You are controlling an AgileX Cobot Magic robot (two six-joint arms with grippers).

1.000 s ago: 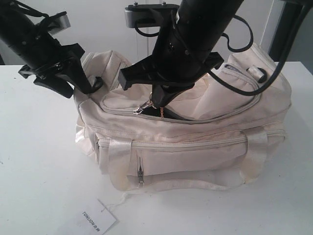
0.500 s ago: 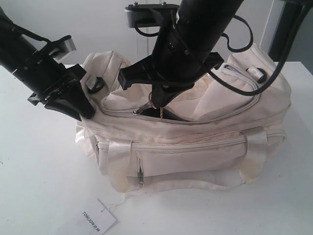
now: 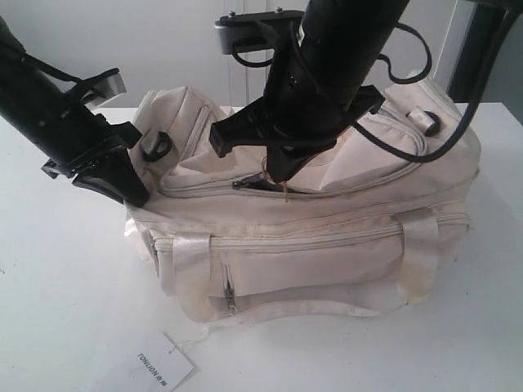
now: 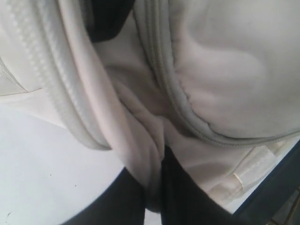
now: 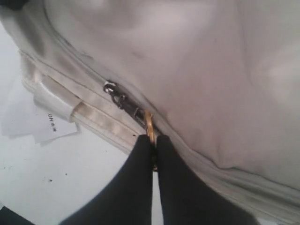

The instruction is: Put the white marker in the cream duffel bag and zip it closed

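Note:
The cream duffel bag [image 3: 327, 253] lies on the white table, its curved top zipper drawn along toward the right end. My right gripper [image 3: 278, 175] comes down over the bag's top and is shut on the gold ring pull [image 5: 149, 124], just behind the zipper slider [image 5: 123, 101]; the right wrist view shows its closed tips [image 5: 153, 143] pinching the ring. My left gripper [image 3: 132, 193] is at the bag's left end, shut on a fold of cream fabric [image 4: 152, 154]. The white marker is hidden from every view.
A white paper tag printed TONLION [image 3: 159, 367] lies on a thread in front of the bag near the table's front edge [image 3: 65, 327]. A black ring fitting [image 3: 155, 145] sits on the bag's left end. A wall stands behind.
My left gripper kept hold of the bag's left end. The dark gap under the top zipper has narrowed. The bag has shifted slightly left.

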